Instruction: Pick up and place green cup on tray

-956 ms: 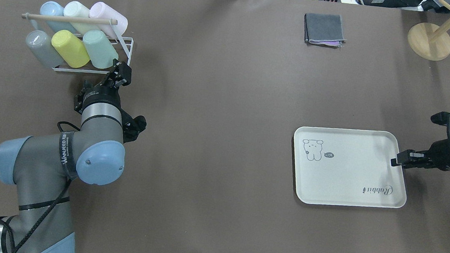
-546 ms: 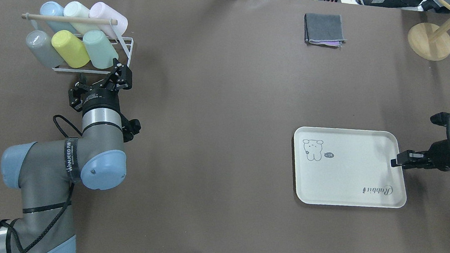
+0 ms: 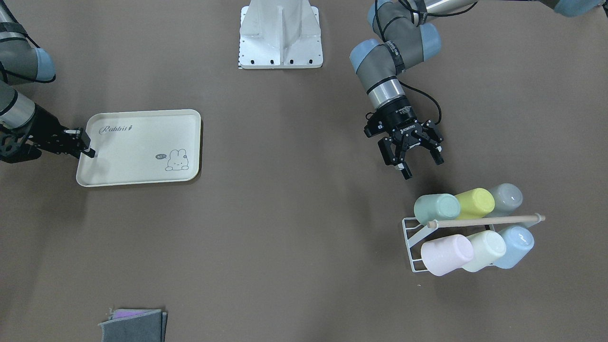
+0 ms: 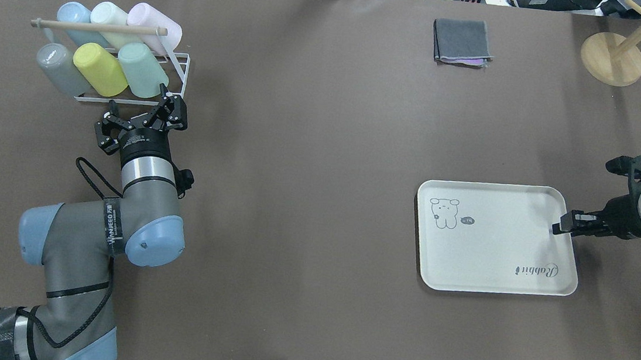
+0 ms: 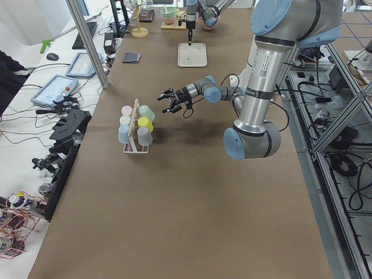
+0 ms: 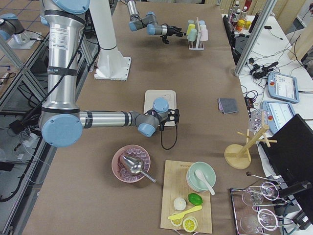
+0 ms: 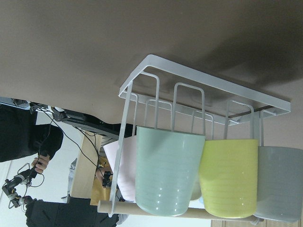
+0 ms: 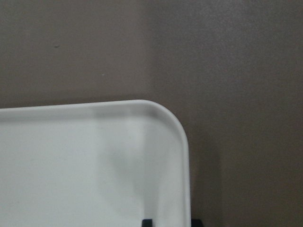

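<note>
Inventory of the surface [image 4: 317,215], as I count it:

- One wire rack [image 7: 213,77].
- Six cups in the rack, one of each colour: green cup [image 4: 142,69], yellow-green cup [image 4: 100,69], grey cup [image 4: 61,68], blue cup [image 4: 72,14], cream cup [image 4: 107,13], pink cup [image 4: 149,16].
- One tray [image 4: 495,255].
- One folded grey cloth [image 4: 462,42].
- One wooden stand [image 4: 611,58].

I operate two claws: one left claw [image 3: 422,167] and one right claw [image 4: 557,228].

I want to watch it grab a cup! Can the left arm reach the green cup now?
Probably yes. The left gripper is open and faces the green cup, at the end of the nearer row in the white rack, with nothing between them. The yellow cup beside it may crowd one finger.
</note>
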